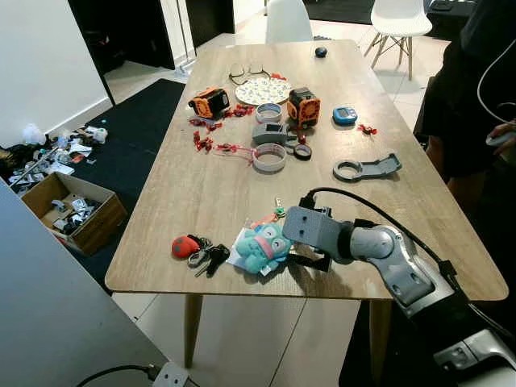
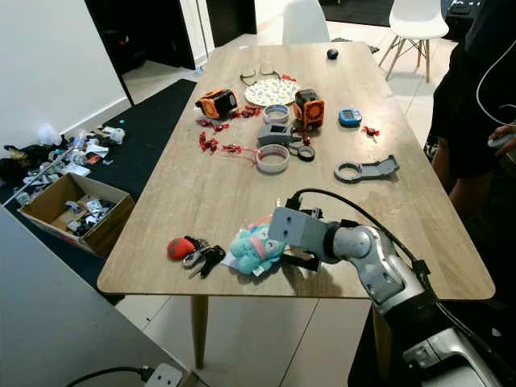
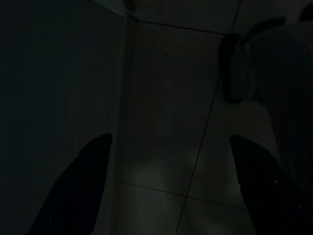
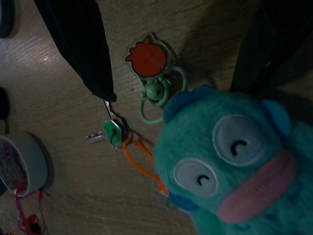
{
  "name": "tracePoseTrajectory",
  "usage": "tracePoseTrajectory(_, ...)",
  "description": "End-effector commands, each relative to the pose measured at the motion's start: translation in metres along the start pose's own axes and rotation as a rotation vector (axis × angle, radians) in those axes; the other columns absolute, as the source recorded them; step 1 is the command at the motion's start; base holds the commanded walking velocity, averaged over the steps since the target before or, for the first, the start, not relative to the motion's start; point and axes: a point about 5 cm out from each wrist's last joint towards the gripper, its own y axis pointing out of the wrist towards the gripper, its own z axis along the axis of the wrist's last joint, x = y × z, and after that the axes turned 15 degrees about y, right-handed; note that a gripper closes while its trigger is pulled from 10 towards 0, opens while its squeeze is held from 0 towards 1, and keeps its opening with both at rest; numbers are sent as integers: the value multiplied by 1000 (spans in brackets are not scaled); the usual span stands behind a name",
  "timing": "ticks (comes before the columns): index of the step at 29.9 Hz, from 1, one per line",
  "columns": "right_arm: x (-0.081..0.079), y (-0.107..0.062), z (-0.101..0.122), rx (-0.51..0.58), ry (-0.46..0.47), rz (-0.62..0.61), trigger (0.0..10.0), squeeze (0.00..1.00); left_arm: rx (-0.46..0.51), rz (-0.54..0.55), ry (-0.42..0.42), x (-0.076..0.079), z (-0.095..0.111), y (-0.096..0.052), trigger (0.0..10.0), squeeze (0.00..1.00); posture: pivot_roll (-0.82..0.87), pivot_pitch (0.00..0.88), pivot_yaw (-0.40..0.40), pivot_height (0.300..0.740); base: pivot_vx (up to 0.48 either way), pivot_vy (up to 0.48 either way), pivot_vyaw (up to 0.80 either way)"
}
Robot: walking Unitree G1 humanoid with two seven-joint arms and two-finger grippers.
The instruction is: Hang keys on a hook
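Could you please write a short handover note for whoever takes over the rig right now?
Right claw: open, fingers either side of the teal plush keychain at the near edge of the table, nothing gripped yet.
Left claw: open, hanging idle over the floor.
A second bunch, the keys with a red fob, lies to the plush's left.
Done: approach to the plush bunch.
Left: grasp it, lift it, find a hook and hang it.

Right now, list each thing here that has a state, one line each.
right gripper: open, fingers either side of the plush keychain, over the table edge
left gripper: open, hanging idle over the floor
plush keychain: lying on the table, not gripped
red-fob keys: lying on the table, untouched
tape roll: lying flat
glasses: unfolded, resting on the table
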Motion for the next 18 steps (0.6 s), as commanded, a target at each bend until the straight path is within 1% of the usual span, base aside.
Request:
tracePoseTrajectory(1,1,0,-1,-11,-14,-8,10000,0,-13,-13,-9,5,-4,0,10000,0,-112,73,54,740,0,0,0)
tracePoseTrajectory(6,6,0,-4,-19,-16,-49,10000,0,-9,-11,-4,4,-3,0,10000,0,-115,70,53,740,0,0,0)
tracePoseTrajectory(11,15,0,-5,-14,-27,-121,10000,0,-6,-10,-3,4,-1,0,10000,0,-119,65,53,740,0,0,0)
tracePoseTrajectory(18,17,3,-4,-2,-33,-144,10000,0,-5,-10,-5,4,-1,0,10000,0,-118,68,52,740,0,0,0)
